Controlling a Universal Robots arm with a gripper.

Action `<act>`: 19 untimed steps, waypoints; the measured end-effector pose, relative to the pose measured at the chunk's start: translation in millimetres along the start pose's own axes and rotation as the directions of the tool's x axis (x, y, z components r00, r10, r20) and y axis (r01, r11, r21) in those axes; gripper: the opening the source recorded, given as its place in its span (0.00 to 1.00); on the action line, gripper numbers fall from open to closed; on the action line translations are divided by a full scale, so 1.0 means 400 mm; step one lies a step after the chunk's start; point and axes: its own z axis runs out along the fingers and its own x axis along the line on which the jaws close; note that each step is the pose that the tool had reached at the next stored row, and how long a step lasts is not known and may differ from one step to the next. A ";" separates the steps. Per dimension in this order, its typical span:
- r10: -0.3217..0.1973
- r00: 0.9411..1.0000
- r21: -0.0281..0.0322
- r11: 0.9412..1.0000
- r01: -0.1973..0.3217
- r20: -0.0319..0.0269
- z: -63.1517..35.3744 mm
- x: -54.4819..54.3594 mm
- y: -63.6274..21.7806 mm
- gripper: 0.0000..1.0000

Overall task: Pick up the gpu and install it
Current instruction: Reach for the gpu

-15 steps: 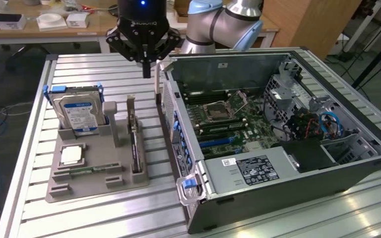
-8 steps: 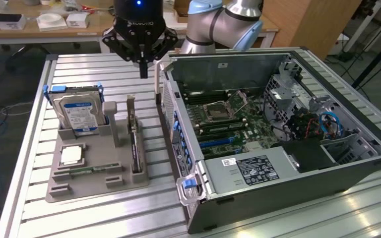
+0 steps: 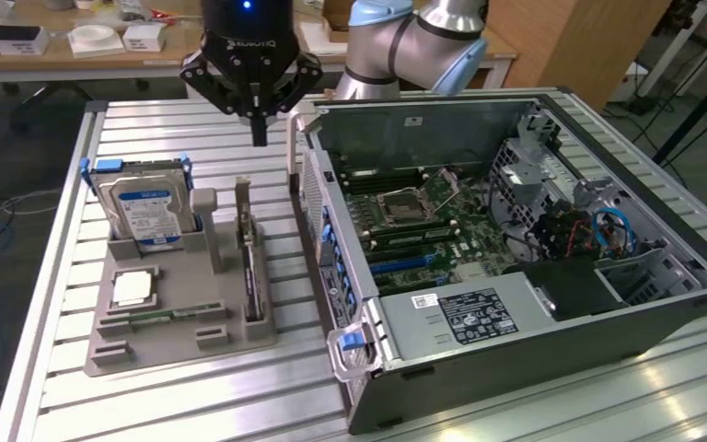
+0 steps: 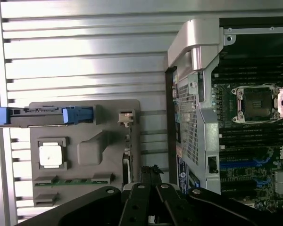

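Computer case [image 3: 514, 276]: dark metal box lying open on its side, near corner close to the desk's near edge, green circuit board exposed.
Desk [image 3: 206, 405]: ribbed aluminium slats, with bare room along the near edge and beyond the holder's far end.
Holder [image 3: 181, 345]: grey moulded tray at the exterior view's left of the case, a narrow strip of desk between them.
Gpu [image 3: 250, 267]: thin dark card standing on edge in the holder's slot nearest the case, pale metal bracket at its far end.
Hard drive [image 3: 144, 207]: silver, blue-white label, upright in the holder's far corner.
Tool [image 3: 258, 138]: black, fingers pressed together on nothing, hanging above and beyond the gpu's far end, clear of it.
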 end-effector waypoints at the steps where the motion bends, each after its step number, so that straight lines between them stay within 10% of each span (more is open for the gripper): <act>1: 0.000 1.000 0.000 1.000 0.000 0.000 0.000 0.003 0.000 0.11; 19: 0.000 1.000 0.000 1.000 0.000 0.000 -0.001 0.047 -0.004 0.11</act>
